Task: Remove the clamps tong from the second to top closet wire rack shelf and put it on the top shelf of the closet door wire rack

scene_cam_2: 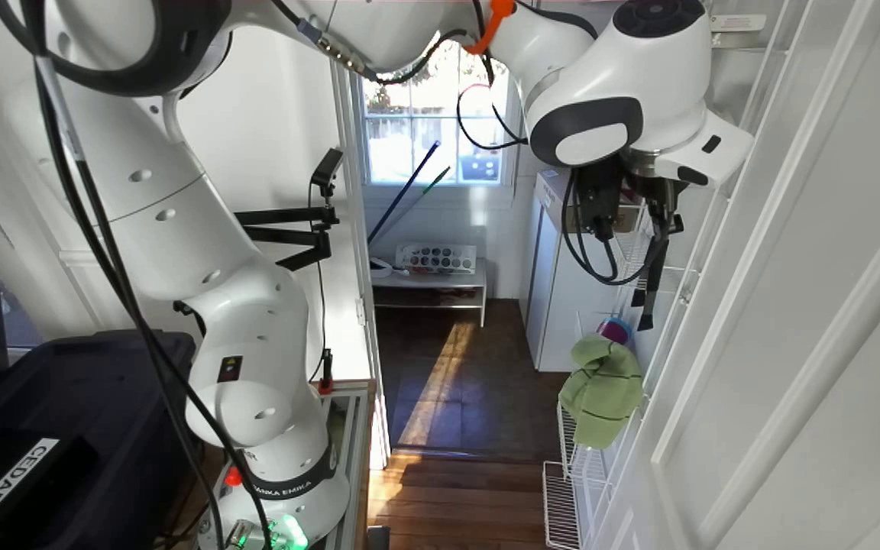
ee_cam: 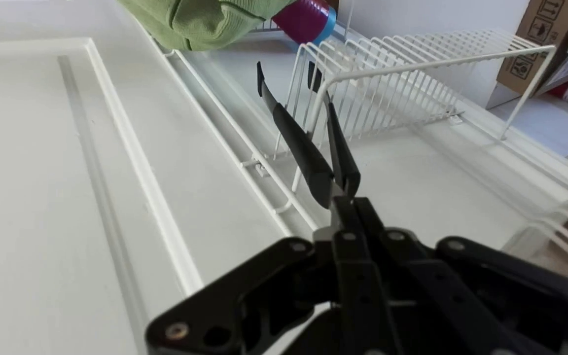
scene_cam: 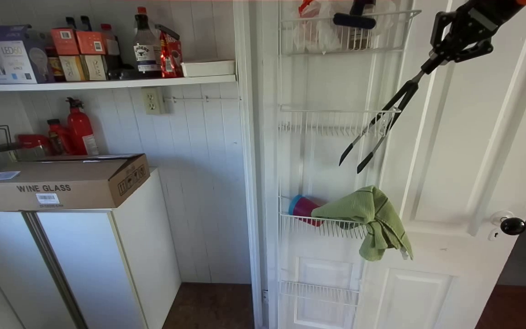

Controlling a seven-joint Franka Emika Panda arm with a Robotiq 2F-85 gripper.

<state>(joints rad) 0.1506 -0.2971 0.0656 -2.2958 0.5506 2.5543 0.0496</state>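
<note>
The black and silver tongs (scene_cam: 397,97) hang tilted from my gripper (scene_cam: 431,64) in front of the door. My gripper (ee_cam: 355,202) is shut on their upper end, and their two arms (ee_cam: 301,148) spread apart. The tongs (scene_cam_2: 652,275) also show below the gripper in an exterior view. They cross the right end of the second wire shelf (scene_cam: 336,111), tips below it. In the wrist view an end wire of that shelf (ee_cam: 437,64) runs by the tongs' arms; I cannot tell if they touch. The top wire shelf (scene_cam: 381,50) is above and to the left of the gripper.
The top shelf holds plastic bags (scene_cam: 315,32) and a black-handled item (scene_cam: 354,20). The shelf below the tongs holds a purple cup (scene_cam: 304,208) and a green cloth (scene_cam: 359,205). A door knob (scene_cam: 512,226) sticks out at right. A wine glass box (scene_cam: 62,183) stands on the cabinet.
</note>
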